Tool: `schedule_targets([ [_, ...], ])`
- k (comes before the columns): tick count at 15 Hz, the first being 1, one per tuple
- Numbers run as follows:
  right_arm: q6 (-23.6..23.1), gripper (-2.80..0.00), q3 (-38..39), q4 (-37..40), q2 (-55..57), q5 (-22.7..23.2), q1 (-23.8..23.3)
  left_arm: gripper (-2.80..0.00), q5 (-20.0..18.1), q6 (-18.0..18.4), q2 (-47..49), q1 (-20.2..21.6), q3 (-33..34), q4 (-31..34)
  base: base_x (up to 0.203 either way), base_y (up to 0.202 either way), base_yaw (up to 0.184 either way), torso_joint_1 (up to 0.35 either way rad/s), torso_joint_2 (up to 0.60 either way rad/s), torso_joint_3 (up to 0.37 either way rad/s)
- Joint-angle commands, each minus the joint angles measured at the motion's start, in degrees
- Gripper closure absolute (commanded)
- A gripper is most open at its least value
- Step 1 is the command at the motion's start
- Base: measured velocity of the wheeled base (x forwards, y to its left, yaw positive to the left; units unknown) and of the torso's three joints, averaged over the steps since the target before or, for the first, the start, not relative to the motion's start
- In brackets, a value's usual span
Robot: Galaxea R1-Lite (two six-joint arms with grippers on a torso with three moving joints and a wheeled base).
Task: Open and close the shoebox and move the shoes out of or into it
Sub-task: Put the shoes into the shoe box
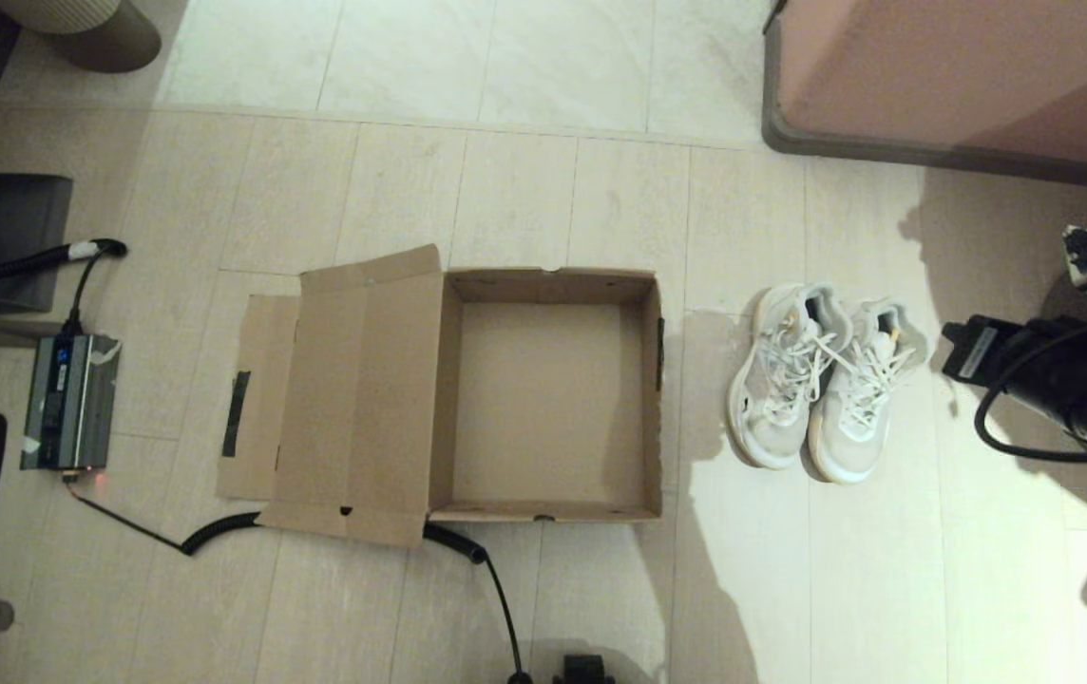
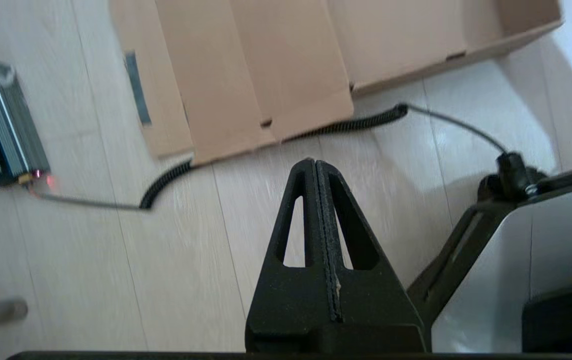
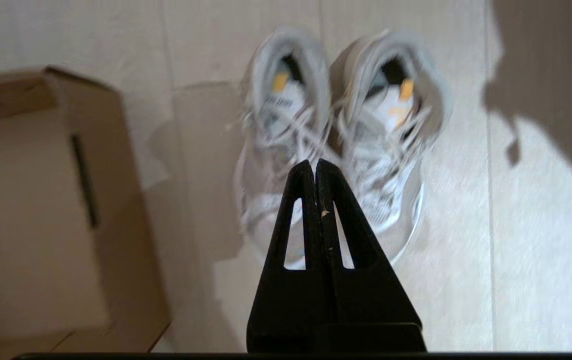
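The brown cardboard shoebox [image 1: 548,285] stands open and empty on the floor, its lid flap [image 1: 363,399] laid flat to the left with the dark tape strip [image 1: 237,413] at its outer edge. The two white mesh shoes [image 1: 786,380] [image 1: 862,399] sit side by side on the floor just right of the box, toes toward me. In the right wrist view my right gripper [image 3: 315,162] is shut and empty, hovering over the toes of the shoes [image 3: 276,125]. My left gripper [image 2: 315,161] is shut and empty above bare floor, near the front of the shoebox [image 2: 396,45].
A grey power unit [image 1: 68,401] lies left of the lid, with a coiled black cable [image 1: 220,532] running along the box's front. A pink-brown piece of furniture [image 1: 962,76] fills the far right corner. My right arm [image 1: 1066,380] reaches in from the right edge.
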Motion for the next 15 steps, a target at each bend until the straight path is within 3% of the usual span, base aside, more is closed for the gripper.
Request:
schedule_targets([
  [1,-0.97,0.0,-5.04,-0.26,7.92,0.08,-1.67,0.0,-0.03,0.03,-2.3,-0.18,-0.04,-0.08,0.0,0.0,0.0,0.0,0.0,0.0],
  [4,-3.93,0.0,-12.57,-0.33,15.39,0.73,-2.54,0.0,0.01,0.03,-2.24,-0.27,-0.04,-0.15,0.0,0.0,0.0,0.0,0.0,0.0],
  [5,-4.85,-2.8,-14.27,-0.32,16.8,0.88,-2.64,0.0,0.05,0.03,-2.22,-0.18,0.02,-0.14,0.0,0.0,0.0,0.0,0.0,0.0],
  [15,-5.15,-2.8,-20.8,-3.26,29.53,4.26,-5.08,0.0,-0.04,0.03,-2.22,-0.18,0.05,-0.17,0.0,0.0,0.0,0.0,0.0,0.0],
])
